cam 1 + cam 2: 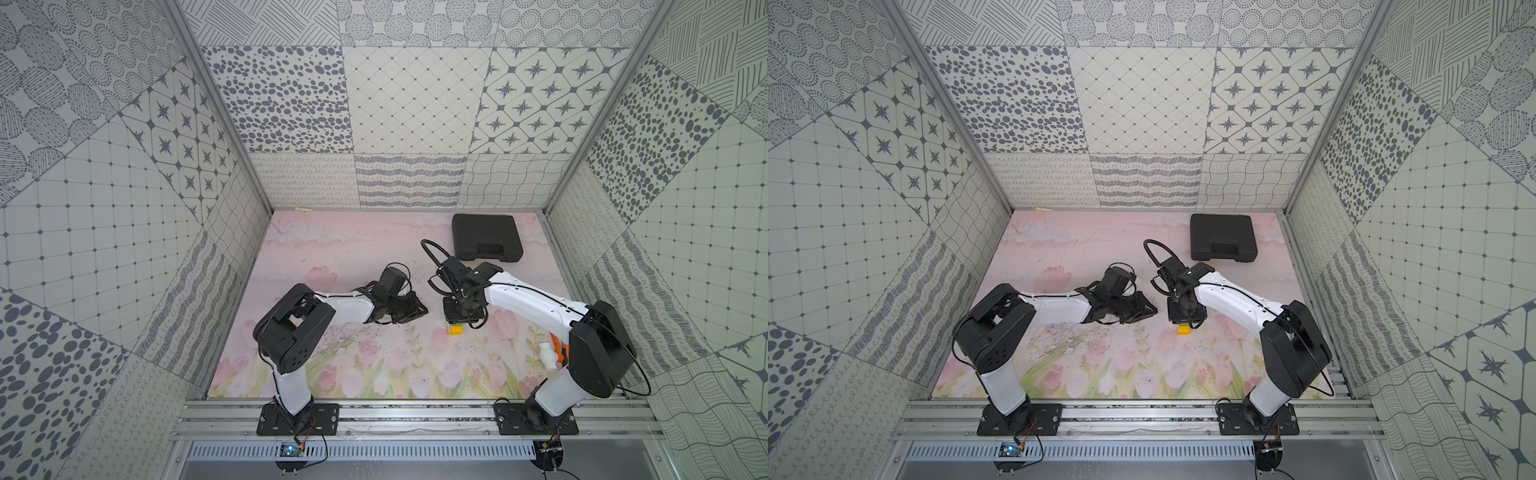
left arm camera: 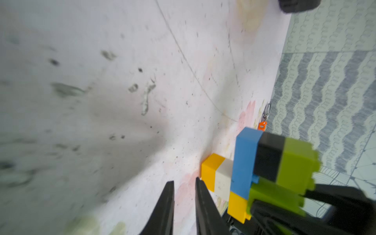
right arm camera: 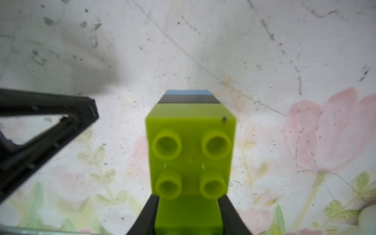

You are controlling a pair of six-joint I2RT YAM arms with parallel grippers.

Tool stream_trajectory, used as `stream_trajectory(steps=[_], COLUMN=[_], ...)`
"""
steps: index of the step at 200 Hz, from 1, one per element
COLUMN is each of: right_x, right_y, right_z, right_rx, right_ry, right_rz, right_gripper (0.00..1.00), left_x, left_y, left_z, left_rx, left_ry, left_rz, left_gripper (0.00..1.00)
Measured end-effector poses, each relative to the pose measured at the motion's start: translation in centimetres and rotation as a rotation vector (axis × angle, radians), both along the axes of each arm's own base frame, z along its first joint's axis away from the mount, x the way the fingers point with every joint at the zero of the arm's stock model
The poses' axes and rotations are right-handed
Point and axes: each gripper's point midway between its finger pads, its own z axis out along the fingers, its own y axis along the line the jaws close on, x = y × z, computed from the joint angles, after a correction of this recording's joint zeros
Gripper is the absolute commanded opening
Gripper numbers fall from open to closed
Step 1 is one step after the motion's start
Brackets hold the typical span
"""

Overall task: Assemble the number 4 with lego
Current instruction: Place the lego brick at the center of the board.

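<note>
A closed black case (image 1: 486,237) lay at the far side of the flowered mat (image 1: 332,249); a white pipe fitting (image 1: 547,354) lay near the right wall (image 1: 615,282).

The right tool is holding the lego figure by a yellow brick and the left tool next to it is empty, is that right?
Not quite: the right tool grips the lego figure by a lime green brick, not a yellow one, as the right wrist view shows. The left tool next to it is empty.
</note>
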Motion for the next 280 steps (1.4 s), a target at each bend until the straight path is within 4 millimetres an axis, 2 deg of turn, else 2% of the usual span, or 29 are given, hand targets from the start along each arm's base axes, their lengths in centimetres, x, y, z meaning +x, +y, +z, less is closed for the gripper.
stream_trajectory(steps=[20, 41, 55, 83, 103, 134, 156, 175, 192, 208, 222, 244, 260, 270, 280], right_x=[-0.9, -2.5, -3.5, -4.5, -4.6, -3.6, -3.2, -2.5, -1.9, -2.0, -3.4, -7.3, -10.0, -10.8, -10.9], right_y=[2.9, 5.6, 7.1, 9.3, 10.8, 11.3, 10.3, 8.5, 6.7, 5.5, 5.5, 7.8, 8.8, 8.4, 7.2], right_z=[1.4, 1.8, 1.2, -1.8, -2.4, -3.6, -4.1, -4.3, -3.5, -2.1, -0.5, 1.5, 1.2, 0.3, -0.4], right_rx=[0.149, 0.313, 0.4, 0.514, 0.6, 0.634, 0.629, 0.588, 0.513, 0.434, 0.376, 0.357, 0.345, 0.305, 0.252], right_ry=[0.062, 0.149, 0.215, 0.329, 0.37, 0.355, 0.343, 0.306, 0.233, 0.135, 0.049, -0.025, -0.024, -0.018, -0.03], right_rz=[0.067, 0.127, 0.155, 0.176, 0.19, 0.186, 0.163, 0.125, 0.096, 0.081, 0.096, 0.171, 0.184, 0.155, 0.102], right_gripper=[0.25, 0.26, 0.28, 0.32, 0.51, 0.89, 0.92, 0.95, 0.94, 0.84, 0.64, 0.49, 0.45, 0.47, 0.5], left_x=[2.2, 3.6, 3.9, 3.4, 2.6, 1.4, 0.9, 0.7, 0.4, 0.1, -0.1, -0.2, -0.1, 0.0, 0.1], left_y=[3.1, 6.2, 8.2, 11.4, 12.4, 13.2, 13.4, 13.5, 13.4, 13.0, 12.4, 11.5, 10.8, 10.1, 9.4], left_z=[3.0, 4.6, 4.5, 3.1, 2.5, 1.9, 1.7, 1.4, 0.4, -0.7, -1.6, -3.2, -4.2, -4.5, -4.5], left_rx=[0.019, 0.05, 0.081, 0.147, 0.176, 0.208, 0.219, 0.226, 0.238, 0.249, 0.255, 0.26, 0.26, 0.245, 0.225], left_ry=[-0.029, -0.043, -0.026, 0.043, 0.08, 0.122, 0.137, 0.149, 0.175, 0.196, 0.213, 0.241, 0.254, 0.26, 0.253], left_rz=[0.078, 0.14, 0.173, 0.216, 0.217, 0.209, 0.204, 0.2, 0.193, 0.176, 0.158, 0.136, 0.122, 0.109, 0.094], left_gripper=[0.28, 0.29, 0.28, 0.28, 0.28, 0.28, 0.28, 0.28, 0.25, 0.22, 0.18, 0.15, 0.12, 0.11, 0.11])
